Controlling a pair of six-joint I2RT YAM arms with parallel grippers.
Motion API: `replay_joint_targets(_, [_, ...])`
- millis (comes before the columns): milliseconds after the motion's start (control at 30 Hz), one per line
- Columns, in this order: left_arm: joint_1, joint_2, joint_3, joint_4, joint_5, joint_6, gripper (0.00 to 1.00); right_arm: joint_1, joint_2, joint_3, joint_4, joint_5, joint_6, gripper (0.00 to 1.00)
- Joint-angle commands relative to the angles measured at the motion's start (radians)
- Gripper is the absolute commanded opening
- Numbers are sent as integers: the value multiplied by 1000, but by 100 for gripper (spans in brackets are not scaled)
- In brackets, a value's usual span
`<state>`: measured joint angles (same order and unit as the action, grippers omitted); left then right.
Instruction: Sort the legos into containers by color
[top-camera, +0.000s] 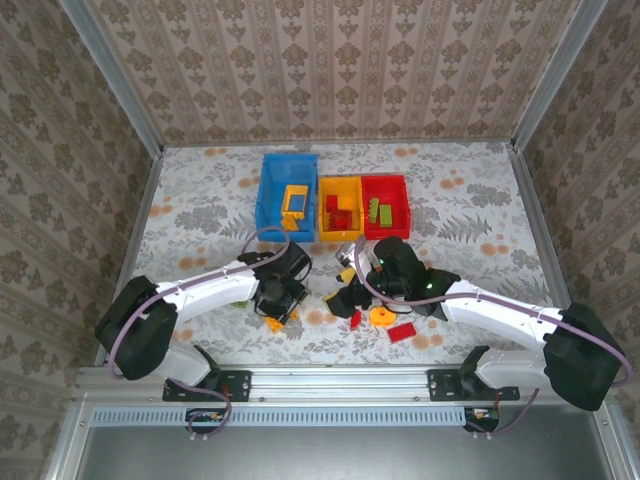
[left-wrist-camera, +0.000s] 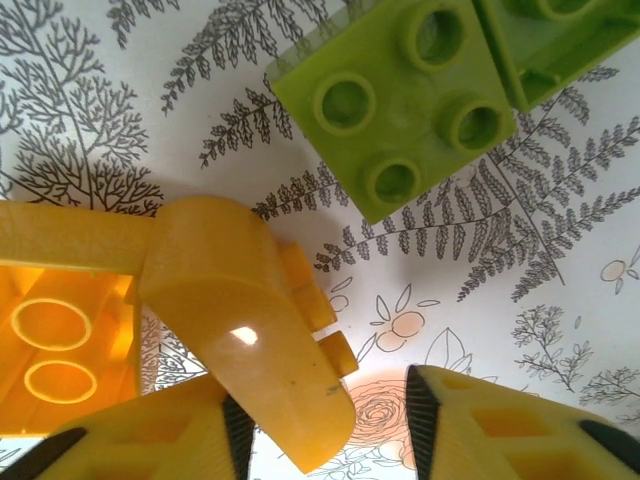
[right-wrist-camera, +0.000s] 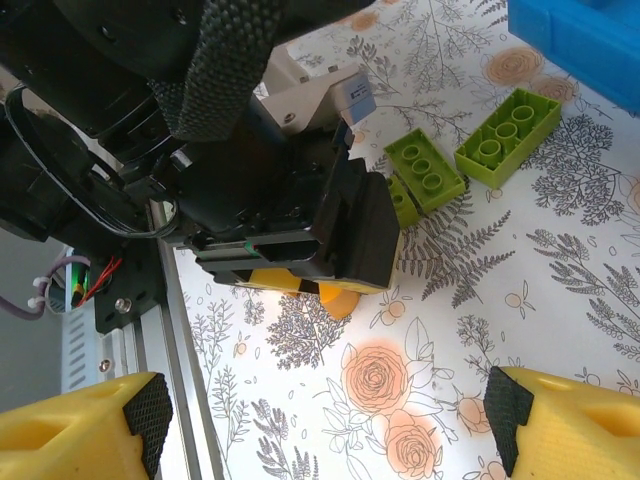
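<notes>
Blue bin is at the back of the table, with the yellow bin right beside it and the red bin touching the yellow one, all in a row. Funny mix inside: the blue one has orange legos, the yellow one has red legos, and the red one has a couple of green legos. Can't get an exact count from up top.

Both arms are bent in toward the middle, in front of the bins. Left tool is down low over the table with its fingers spread. A curved orange piece lies between them, up against one finger with a clear gap to the other, so it isn't pinched. Just beside it in that wrist view is an orange brick. A square green brick lies further off, touching another green piece at the frame edge.

Right tool is spread wide too, with nothing between the fingers, and it hangs above the table facing the left tool's black body. A long green brick and a shorter green brick lie side by side, not far from the blue bin's corner.

Loose on the table by the right arm: an orange disc, a red plate and a small red brick.
</notes>
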<state>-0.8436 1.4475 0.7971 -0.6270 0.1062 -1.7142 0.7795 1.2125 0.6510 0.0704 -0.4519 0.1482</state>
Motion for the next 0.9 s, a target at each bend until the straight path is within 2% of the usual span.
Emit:
replay_joint_targets(0, [4, 24, 26, -27, 19, -12, 42, 4, -12, -13, 43, 12, -4, 85])
replay_joint_targets(233, [11, 58, 20, -45, 49, 17, 40, 4, 13, -7, 62, 23, 11, 85])
replay_joint_targets(400, [25, 62, 31, -41, 26, 48, 26, 4, 24, 8, 62, 25, 14, 85])
replay_joint_targets(533, [28, 67, 66, -71, 20, 75, 22, 4, 30, 19, 55, 30, 16, 85])
replay_joint_targets(700, [26, 24, 191, -177, -29, 149, 16, -18, -5, 25, 43, 65, 37, 85])
replay_joint_targets(867, [50, 13, 395, -321, -114, 288, 15, -47, -48, 40, 71, 104, 85, 86])
